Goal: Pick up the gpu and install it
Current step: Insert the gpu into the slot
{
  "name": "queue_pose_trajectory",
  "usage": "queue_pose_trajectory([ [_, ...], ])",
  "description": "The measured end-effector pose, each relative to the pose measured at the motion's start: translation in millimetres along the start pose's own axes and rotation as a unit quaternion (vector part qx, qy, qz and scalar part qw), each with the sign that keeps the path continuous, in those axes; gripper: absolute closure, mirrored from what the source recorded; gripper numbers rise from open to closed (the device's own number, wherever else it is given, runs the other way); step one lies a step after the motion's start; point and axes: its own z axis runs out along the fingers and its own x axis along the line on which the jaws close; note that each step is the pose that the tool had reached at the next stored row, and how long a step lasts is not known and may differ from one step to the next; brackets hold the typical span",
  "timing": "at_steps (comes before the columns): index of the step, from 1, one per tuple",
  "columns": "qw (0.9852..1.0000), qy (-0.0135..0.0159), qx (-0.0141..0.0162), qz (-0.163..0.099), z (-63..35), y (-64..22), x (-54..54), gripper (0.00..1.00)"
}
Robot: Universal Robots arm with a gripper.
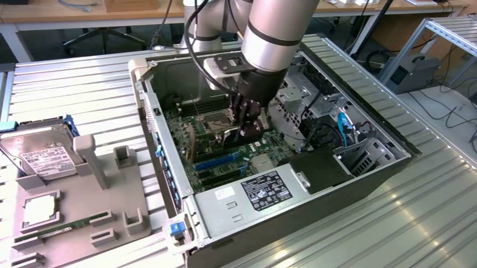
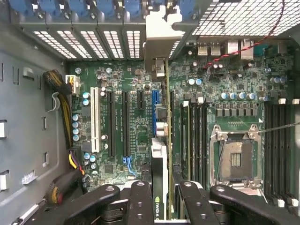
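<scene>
The open computer case (image 1: 142, 84) surrounds the end effector (image 1: 246, 120), which is clamped on the gpu (image 2: 159, 161), holding it edge-on over the motherboard (image 2: 131, 79). I cannot tell whether it touches yet. Seating it well, I judge, means keeping the card's edge in line with the blue slot (image 2: 155, 101) beneath and its silver bracket (image 2: 159, 42) at the rear opening, without tilt. Well away from the end effector, on the bench (image 1: 67, 95), a grey tray (image 1: 111, 201) holds a hard drive (image 1: 37, 151), a square chip (image 1: 39, 211) and a memory stick (image 1: 52, 231).

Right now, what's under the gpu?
The motherboard lies under the gpu, a blue slot beside its edge. The gripper holds the card; whatever sits directly beneath it is covered.
</scene>
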Motion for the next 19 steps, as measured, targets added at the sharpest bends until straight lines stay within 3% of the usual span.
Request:
queue_pose_trajectory([
  [4,1.0,0.0002,0.0006,-0.003,2.9,0.3,-0.2,0.73],
  [16,1.0,0.0003,0.0005,-0.003,28.0,8.0,1.1,0.73],
  [19,1.0,0.0005,0.0004,-0.003,28.4,8.7,1.1,0.73],
])
